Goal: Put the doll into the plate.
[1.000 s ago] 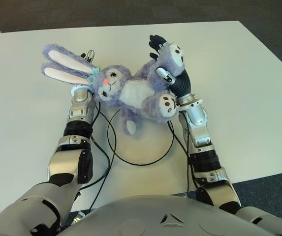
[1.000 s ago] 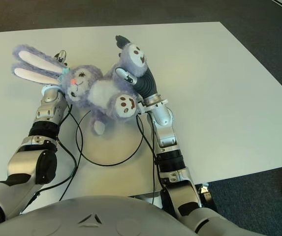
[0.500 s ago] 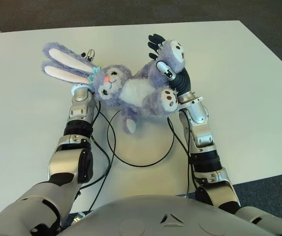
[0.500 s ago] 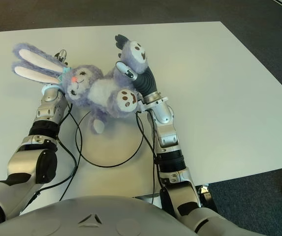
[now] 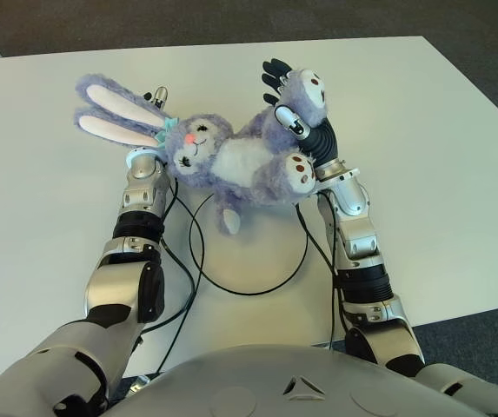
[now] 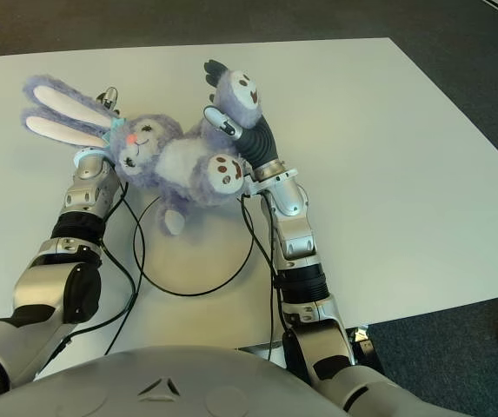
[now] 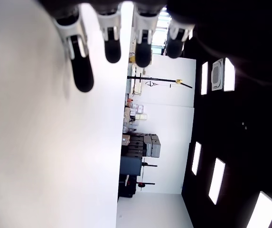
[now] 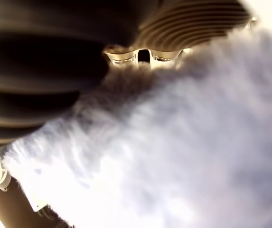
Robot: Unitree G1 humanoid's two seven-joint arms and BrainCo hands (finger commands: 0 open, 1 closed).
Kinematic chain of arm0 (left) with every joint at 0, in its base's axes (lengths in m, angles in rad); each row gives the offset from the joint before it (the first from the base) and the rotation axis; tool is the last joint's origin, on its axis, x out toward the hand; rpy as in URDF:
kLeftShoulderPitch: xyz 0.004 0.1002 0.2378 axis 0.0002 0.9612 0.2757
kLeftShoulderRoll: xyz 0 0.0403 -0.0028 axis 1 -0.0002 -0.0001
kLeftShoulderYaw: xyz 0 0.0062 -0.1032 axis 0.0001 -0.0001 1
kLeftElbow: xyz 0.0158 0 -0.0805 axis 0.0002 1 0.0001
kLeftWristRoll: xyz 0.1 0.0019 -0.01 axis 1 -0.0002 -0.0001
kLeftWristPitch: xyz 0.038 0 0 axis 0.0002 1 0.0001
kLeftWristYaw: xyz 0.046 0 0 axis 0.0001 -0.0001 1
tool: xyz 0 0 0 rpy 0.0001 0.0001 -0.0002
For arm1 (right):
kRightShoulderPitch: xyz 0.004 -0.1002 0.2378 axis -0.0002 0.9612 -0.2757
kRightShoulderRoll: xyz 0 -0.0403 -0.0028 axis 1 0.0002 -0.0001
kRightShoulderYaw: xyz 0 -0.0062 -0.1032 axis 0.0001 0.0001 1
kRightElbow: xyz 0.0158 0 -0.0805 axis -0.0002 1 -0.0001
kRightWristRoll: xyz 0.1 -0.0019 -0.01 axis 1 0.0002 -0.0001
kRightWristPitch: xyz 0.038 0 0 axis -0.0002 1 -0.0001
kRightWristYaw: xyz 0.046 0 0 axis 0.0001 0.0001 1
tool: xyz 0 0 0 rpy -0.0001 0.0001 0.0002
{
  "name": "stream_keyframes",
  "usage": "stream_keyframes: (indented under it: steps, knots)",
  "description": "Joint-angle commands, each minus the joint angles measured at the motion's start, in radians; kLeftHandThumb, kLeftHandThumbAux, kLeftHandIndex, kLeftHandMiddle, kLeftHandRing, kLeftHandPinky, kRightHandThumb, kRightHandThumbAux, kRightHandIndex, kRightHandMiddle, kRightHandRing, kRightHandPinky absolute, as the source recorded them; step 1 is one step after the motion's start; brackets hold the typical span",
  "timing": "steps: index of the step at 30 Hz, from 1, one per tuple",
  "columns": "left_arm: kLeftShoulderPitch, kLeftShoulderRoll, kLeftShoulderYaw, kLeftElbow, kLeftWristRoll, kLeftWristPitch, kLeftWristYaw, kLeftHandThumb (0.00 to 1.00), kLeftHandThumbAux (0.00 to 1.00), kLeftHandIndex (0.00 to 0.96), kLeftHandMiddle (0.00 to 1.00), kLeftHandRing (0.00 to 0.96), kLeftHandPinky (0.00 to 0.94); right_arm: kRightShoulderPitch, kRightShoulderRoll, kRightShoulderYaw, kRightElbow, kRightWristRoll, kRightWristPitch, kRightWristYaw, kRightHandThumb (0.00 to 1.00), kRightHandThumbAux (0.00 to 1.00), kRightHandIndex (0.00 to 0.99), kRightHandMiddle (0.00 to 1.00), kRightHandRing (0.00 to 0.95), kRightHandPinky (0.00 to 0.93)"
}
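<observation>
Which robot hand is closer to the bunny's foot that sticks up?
Right. The right hand is open around that foot of the bunny. The left hand is at the other end, behind the ears, fingers open.

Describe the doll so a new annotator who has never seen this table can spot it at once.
On the white table, look between the robot's two forearms, just beyond the thin black ring lying there. The doll is a fluffy purple rabbit with a white belly, one leg lying between the right hand's open fingers and thumb; the left hand shows beside its head. Its long pink-lined ears set it apart.
</observation>
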Motion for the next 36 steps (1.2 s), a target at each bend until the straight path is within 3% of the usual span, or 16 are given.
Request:
stream_keyframes:
  steps: [1, 13, 18, 20, 22, 23, 24, 25, 26, 28, 29, 30, 36]
  knots:
    - [0.026, -0.012, 0.002, 0.028, -0.001, 0.03, 0.017, 0.0, 0.411, 0.0, 0.109, 0.086, 0.0, -0.008, -0.005, -0.002, 0.019, -0.018, -0.004, -0.003, 0.208, 0.42, 0.021, 0.0, 0.0, 0.0]
    - [0.026, -0.011, 0.001, 0.029, -0.001, 0.028, 0.015, 0.0, 0.412, 0.0, 0.102, 0.074, 0.0, -0.018, -0.013, -0.004, 0.064, -0.042, -0.073, -0.001, 0.193, 0.419, 0.016, 0.0, 0.0, 0.0]
    - [0.025, -0.01, 0.001, 0.03, -0.001, 0.029, 0.013, 0.0, 0.411, 0.0, 0.099, 0.072, 0.0, -0.023, -0.009, -0.007, 0.095, -0.038, -0.118, 0.003, 0.186, 0.446, 0.018, 0.0, 0.0, 0.076]
    - [0.025, -0.01, 0.001, 0.03, -0.001, 0.029, 0.013, 0.0, 0.411, 0.0, 0.102, 0.075, 0.0, -0.024, -0.006, -0.008, 0.108, -0.03, -0.139, 0.007, 0.18, 0.47, 0.025, 0.044, 0.044, 0.128]
    - [0.025, -0.01, 0.001, 0.031, -0.001, 0.029, 0.013, 0.0, 0.411, 0.0, 0.101, 0.073, 0.0, -0.025, -0.004, -0.011, 0.129, -0.022, -0.17, 0.014, 0.195, 0.527, 0.134, 0.211, 0.247, 0.287]
    - [0.025, -0.01, 0.001, 0.031, -0.001, 0.029, 0.013, 0.0, 0.411, 0.0, 0.1, 0.072, 0.0, -0.026, -0.003, -0.012, 0.139, -0.02, -0.185, 0.018, 0.212, 0.582, 0.213, 0.331, 0.375, 0.412]
    - [0.025, -0.01, 0.001, 0.031, -0.001, 0.028, 0.013, 0.0, 0.411, 0.0, 0.1, 0.072, 0.0, -0.029, -0.004, -0.014, 0.154, -0.016, -0.204, 0.024, 0.216, 0.591, 0.226, 0.351, 0.397, 0.433]
    - [0.025, -0.009, 0.001, 0.032, -0.001, 0.028, 0.013, 0.0, 0.411, 0.0, 0.1, 0.071, 0.0, -0.031, -0.005, -0.015, 0.165, -0.014, -0.219, 0.028, 0.25, 0.642, 0.308, 0.469, 0.507, 0.545]
    - [0.025, -0.009, 0.002, 0.032, -0.001, 0.027, 0.012, 0.0, 0.411, 0.0, 0.099, 0.071, 0.0, -0.035, -0.007, -0.016, 0.18, -0.012, -0.241, 0.035, 0.259, 0.654, 0.329, 0.499, 0.535, 0.574]
    - [0.025, -0.009, 0.002, 0.033, -0.003, 0.026, 0.01, 0.0, 0.411, 0.0, 0.099, 0.071, 0.0, -0.04, -0.012, -0.018, 0.203, -0.013, -0.279, 0.045, 0.631, 0.713, 0.415, 0.656, 0.678, 0.716]
    - [0.025, -0.01, 0.003, 0.033, -0.003, 0.025, 0.01, 0.0, 0.411, 0.0, 0.1, 0.071, 0.0, -0.042, -0.014, -0.018, 0.213, -0.015, -0.295, 0.048, 0.677, 0.718, 0.429, 0.731, 0.752, 0.787]
    - [0.025, -0.01, 0.003, 0.033, -0.003, 0.025, 0.009, 0.0, 0.411, 0.0, 0.1, 0.071, 0.0, -0.038, -0.016, -0.019, 0.216, -0.017, -0.311, 0.052, 0.691, 0.719, 0.433, 0.775, 0.794, 0.823]
    - [0.024, -0.01, 0.004, 0.033, -0.005, 0.026, 0.01, 0.0, 0.412, 0.0, 0.097, 0.069, 0.0, 0.002, -0.022, -0.007, 0.19, -0.016, -0.372, 0.07, 0.698, 0.72, 0.437, 0.821, 0.834, 0.846]
